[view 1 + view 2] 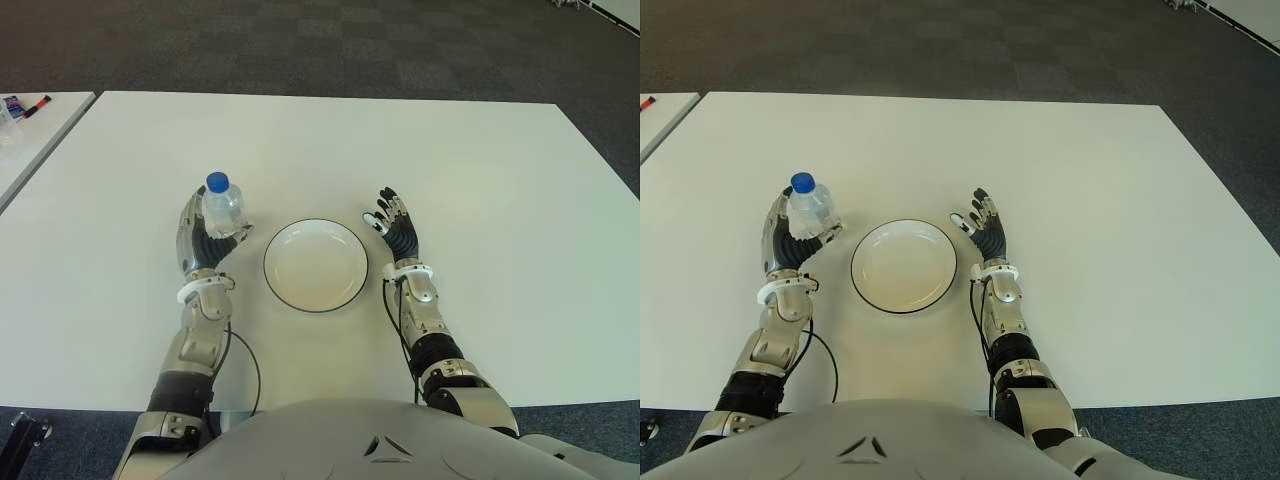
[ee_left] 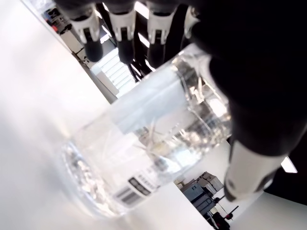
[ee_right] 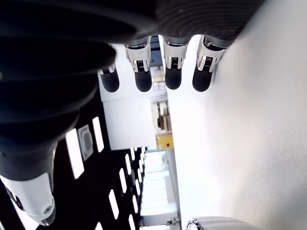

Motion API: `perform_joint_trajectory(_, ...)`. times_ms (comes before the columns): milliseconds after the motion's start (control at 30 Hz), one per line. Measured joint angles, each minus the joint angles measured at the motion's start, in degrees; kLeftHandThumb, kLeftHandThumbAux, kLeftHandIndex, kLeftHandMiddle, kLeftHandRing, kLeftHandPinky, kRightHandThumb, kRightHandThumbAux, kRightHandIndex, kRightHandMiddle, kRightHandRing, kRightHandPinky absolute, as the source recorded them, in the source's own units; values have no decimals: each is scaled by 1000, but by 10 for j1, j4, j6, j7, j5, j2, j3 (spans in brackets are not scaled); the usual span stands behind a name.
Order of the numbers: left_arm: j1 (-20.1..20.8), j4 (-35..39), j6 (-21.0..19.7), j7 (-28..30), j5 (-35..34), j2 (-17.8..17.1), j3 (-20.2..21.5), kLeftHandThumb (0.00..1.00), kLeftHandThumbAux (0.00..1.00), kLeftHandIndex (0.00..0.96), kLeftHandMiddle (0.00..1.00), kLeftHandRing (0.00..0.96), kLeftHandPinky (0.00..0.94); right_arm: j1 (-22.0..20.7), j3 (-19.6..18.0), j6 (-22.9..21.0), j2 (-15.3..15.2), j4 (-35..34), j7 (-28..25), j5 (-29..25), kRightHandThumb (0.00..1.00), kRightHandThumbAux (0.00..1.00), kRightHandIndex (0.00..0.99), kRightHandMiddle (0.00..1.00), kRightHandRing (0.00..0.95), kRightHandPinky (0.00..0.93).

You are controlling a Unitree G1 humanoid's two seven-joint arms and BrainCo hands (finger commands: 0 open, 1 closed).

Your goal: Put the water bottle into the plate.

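Note:
A clear water bottle with a blue cap stands upright on the white table, left of the plate. My left hand is right against it, palm toward the bottle. In the left wrist view the bottle sits between the straight fingers and the thumb, which are not curled around it. The white plate with a dark rim lies empty between my hands. My right hand shows just right of the plate, fingers spread and holding nothing.
A second white table with a red marker and small items stands at the far left, across a narrow gap. Dark carpet lies beyond the table's far edge.

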State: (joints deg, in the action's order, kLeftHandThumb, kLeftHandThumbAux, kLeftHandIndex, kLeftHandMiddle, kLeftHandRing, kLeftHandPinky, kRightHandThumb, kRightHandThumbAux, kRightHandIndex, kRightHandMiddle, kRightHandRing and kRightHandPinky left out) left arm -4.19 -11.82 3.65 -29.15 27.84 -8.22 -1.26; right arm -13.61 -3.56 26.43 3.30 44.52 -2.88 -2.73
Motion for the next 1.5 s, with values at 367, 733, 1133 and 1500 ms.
perform_joint_trajectory(367,8,-15,24,3,-11,0,-1,0,708,42,107,96,98,0,0,0,0,0,0,0,22,669,0,0,0,34)
perform_joint_trajectory(733,12,-23,36,17,-33,3,0,0,700,36,116,111,136,0,0,0,0,0,1,0,29,683,0,0,0,37)
perform_joint_trajectory(1133,29,-28,36,57,-91,21,9,0,726,59,79,67,80,0,0,0,1,0,2,0,29,685,0,0,0,38)
perform_joint_trajectory(1500,34,-53,27,66,-124,38,18,0,734,72,68,52,61,0,0,0,1,0,2,0,29,685,0,0,0,39)
